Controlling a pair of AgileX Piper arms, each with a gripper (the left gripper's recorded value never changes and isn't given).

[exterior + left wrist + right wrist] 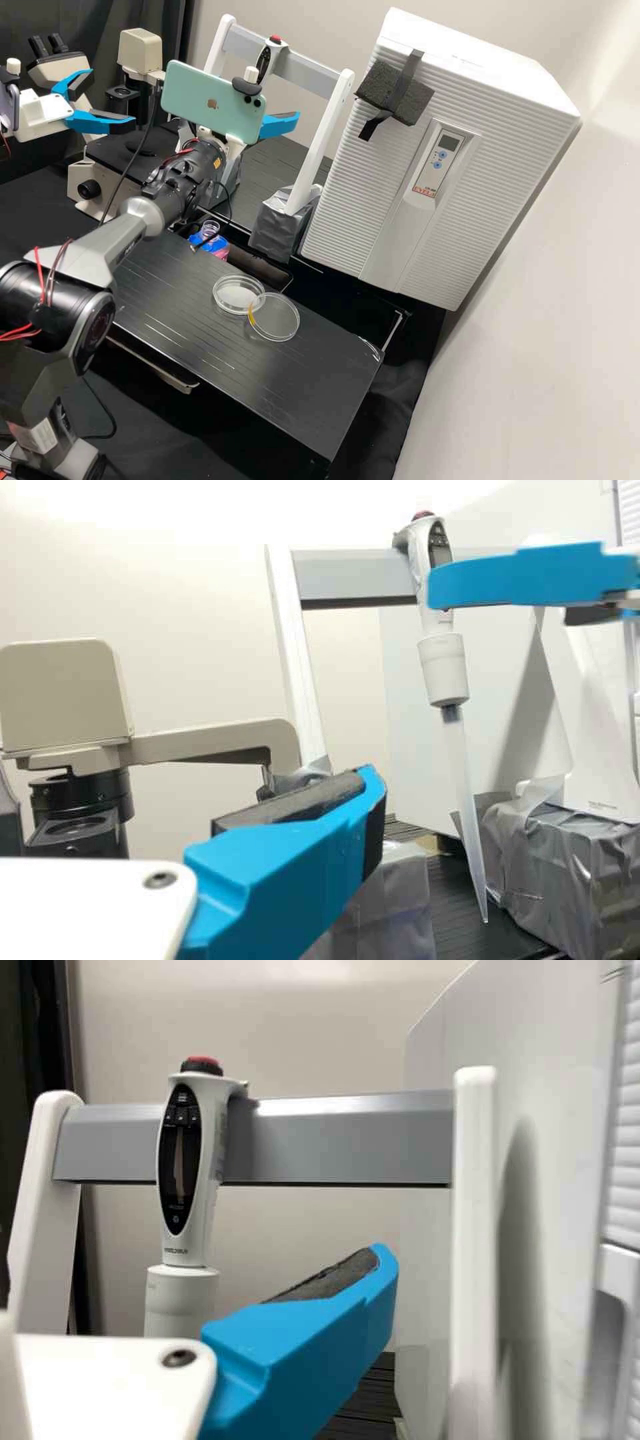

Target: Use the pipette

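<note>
Pipette (188,1160) on its rack (478,1260), untouched!
It hangs upright off the grey bar (330,1138), handle exposed for a side grab. Right gripper (270,125) sits just beside it, jaws spread, looks lined up to close. Left gripper (107,97) hangs well apart by the microscope (100,180), also spread.

Small red print on the control panel (437,163), too small to read, a logo on the phone (200,93), tiny illegible print on the pipette (185,1160).

My right pincer (270,123) just beside the pipette (269,57) hanging on the white rack (323,133), my left pincer (110,97) spread open well left of that rack
</note>
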